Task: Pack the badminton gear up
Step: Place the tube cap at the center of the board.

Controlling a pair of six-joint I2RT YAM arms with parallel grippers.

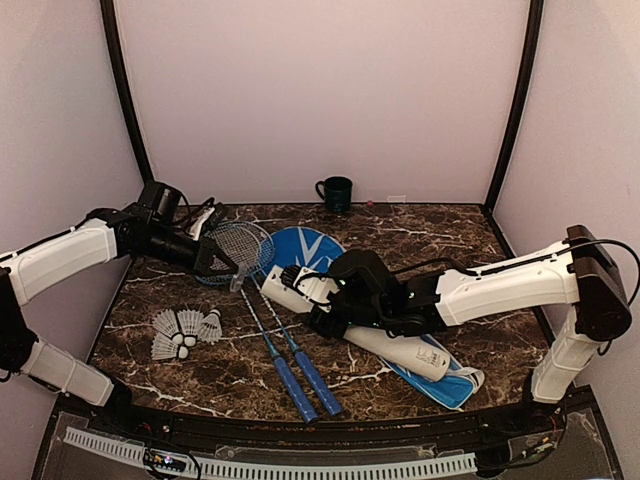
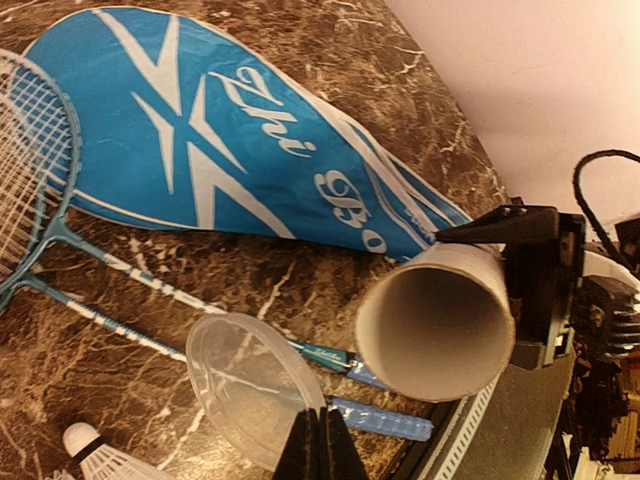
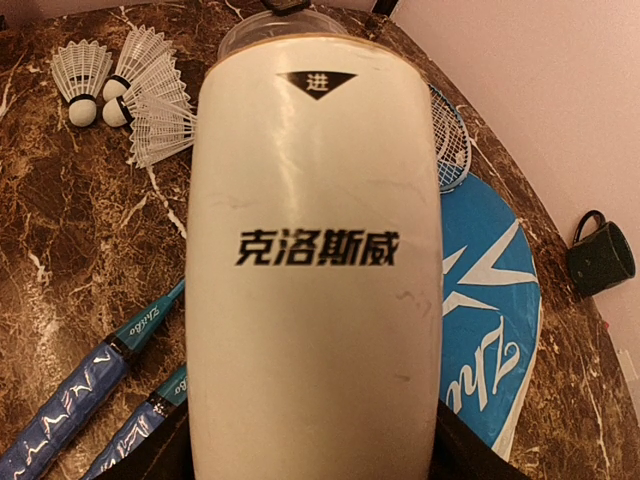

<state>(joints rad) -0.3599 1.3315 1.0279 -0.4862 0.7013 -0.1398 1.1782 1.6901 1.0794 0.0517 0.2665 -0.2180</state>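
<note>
Hugging the long white cardboard tube [image 3: 315,250] with the right gripper [image 1: 325,308], fingers spread wide around its sides. Keeping it slanted across the blue racket-shaped cover with white letters [image 2: 200,140], open mouth turned to the left, probably so things can slide in. Pinching the clear round plastic lid [image 2: 250,385] with the left gripper [image 2: 320,420], fingers shut tight on its edge, likely to keep it out of the way. Not yet packed, lying on the dark marble table [image 1: 480,250]: white feather shuttlecocks [image 1: 185,333] in a bunch, two blue-handled rackets [image 3: 75,405] side by side near the tube.
</note>
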